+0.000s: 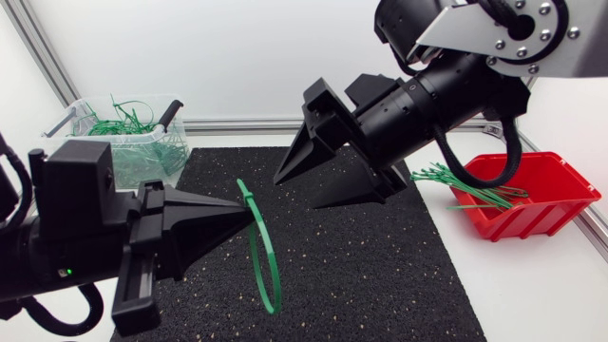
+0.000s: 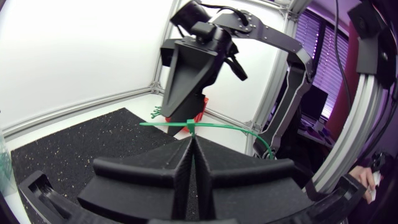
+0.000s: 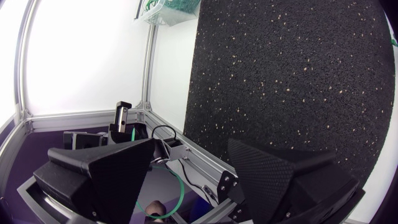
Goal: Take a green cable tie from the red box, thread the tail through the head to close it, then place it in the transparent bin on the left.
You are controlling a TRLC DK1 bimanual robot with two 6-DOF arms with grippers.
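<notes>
Tie (image 2: 214,127) looping, clenched at left gripper (image 1: 244,204) tips; right gripper (image 1: 296,192) gaping beyond. Needing firm pinch, releasing only over bin (image 1: 142,157).

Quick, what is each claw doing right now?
Left gripper: closed on the green cable tie.
Right gripper: open, holding nothing.

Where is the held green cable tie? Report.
Head view, left of centre: the cable tie is pinched in the left gripper, its loop hanging over the black mat, near the open right gripper.
</notes>
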